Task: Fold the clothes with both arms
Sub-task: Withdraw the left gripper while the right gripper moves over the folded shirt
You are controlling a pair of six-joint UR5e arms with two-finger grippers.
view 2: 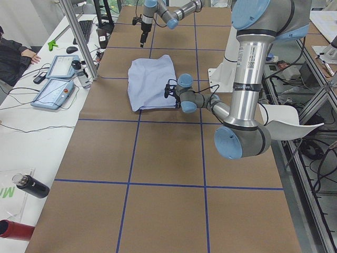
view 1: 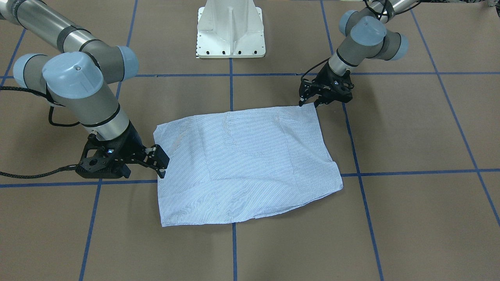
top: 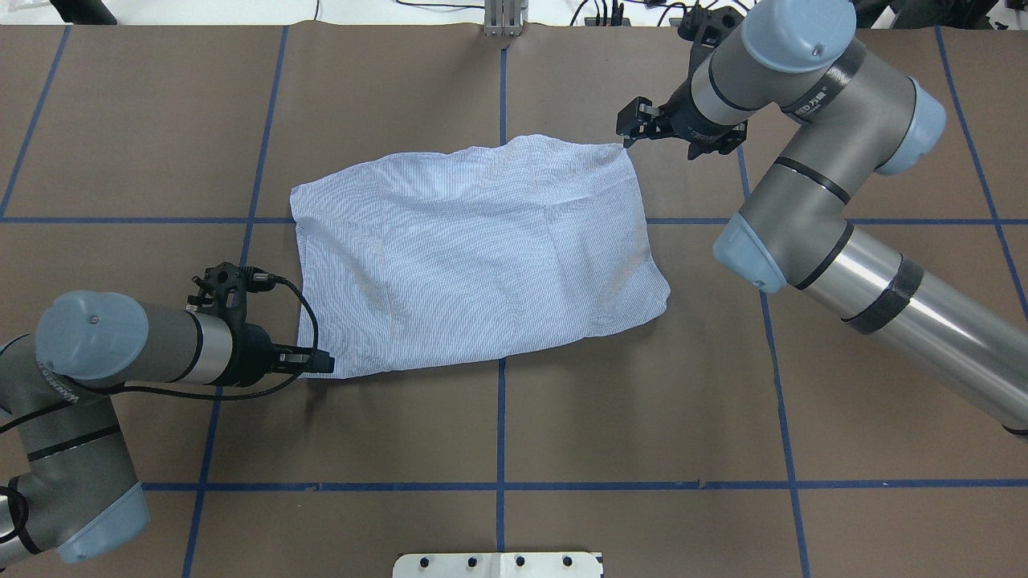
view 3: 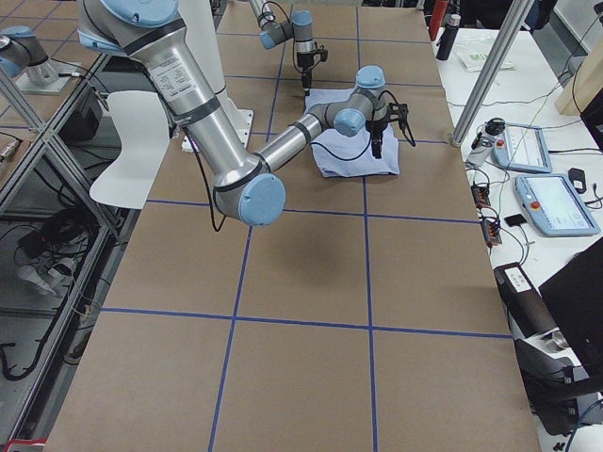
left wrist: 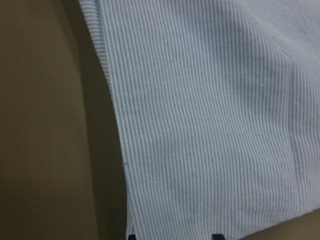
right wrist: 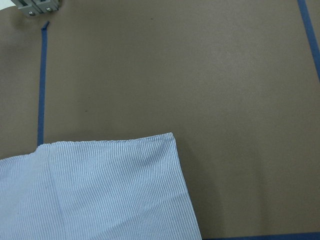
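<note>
The light blue striped shirt [view 1: 242, 164] lies flat on the brown table, folded into a rough rectangle [top: 474, 249]. My left gripper [top: 321, 363] is low at the shirt's near-left corner, jaws open [view 1: 308, 103]. The left wrist view shows the cloth [left wrist: 210, 120] close up with two fingertips apart at the bottom edge. My right gripper [top: 629, 132] is open and hangs just beyond the shirt's far-right corner [view 1: 162, 168]. The right wrist view looks down on that corner [right wrist: 100, 195] and shows no fingers. Collar, pocket and buttons are hidden.
The white pedestal base [view 1: 230, 31] stands at the robot's side of the table. Blue tape lines [top: 500, 417] form a grid on the brown cover. A side bench with tablets [view 2: 52, 89] and a dark bottle [view 2: 31, 185] runs along the far edge.
</note>
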